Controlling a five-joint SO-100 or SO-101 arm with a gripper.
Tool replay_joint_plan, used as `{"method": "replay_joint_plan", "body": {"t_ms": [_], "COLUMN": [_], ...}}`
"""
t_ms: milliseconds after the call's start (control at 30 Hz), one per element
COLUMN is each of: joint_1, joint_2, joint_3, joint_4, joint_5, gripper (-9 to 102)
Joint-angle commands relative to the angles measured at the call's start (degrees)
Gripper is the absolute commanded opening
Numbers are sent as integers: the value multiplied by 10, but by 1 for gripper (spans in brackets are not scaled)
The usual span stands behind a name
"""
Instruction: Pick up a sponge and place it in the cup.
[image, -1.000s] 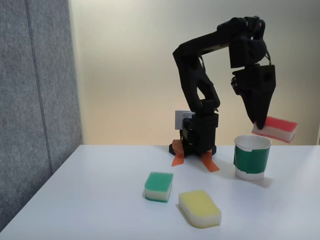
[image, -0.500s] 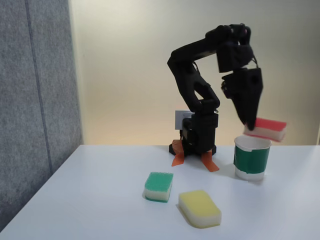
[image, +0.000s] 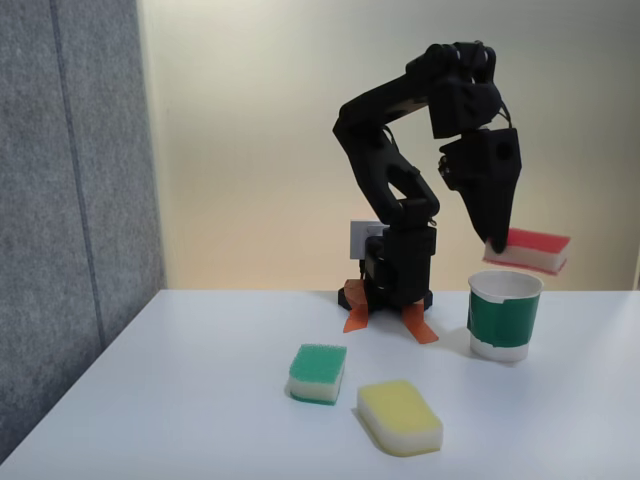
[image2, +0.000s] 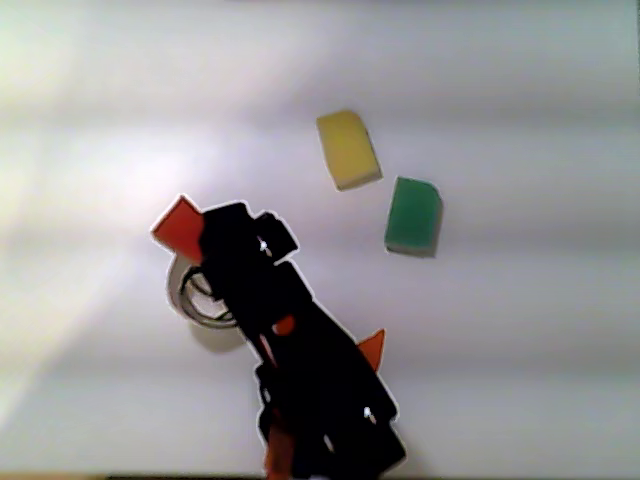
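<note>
Carrying the sponge (image: 528, 250) toward the cup (image: 504, 316), your tool (image: 497, 243) stays clenched on one end of it. Over the past second it has swung in from the right in the fixed view and levelled out, now just above the rim, still overhanging the far side. The drop looks close, though centring likely remains.
</note>
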Motion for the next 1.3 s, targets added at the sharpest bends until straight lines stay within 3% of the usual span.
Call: {"method": "replay_joint_plan", "body": {"t_ms": [0, 133, 500, 600, 733, 833, 1000, 1267], "joint_1": [-7, -9, -13, 1, 48, 98, 168, 226], "joint_2": [14, 17, 29, 15, -31, -59, -61, -15], "joint_3": [-14, -14, 11, -11, -68, -83, -26, 81], "joint_4": [2, 1, -29, -30, -34, -74, -212, -321], "joint_5": [8, 8, -7, -28, -80, -135, -192, -178], "gripper": [3, 15, 26, 22, 0, 0, 0, 0]}}
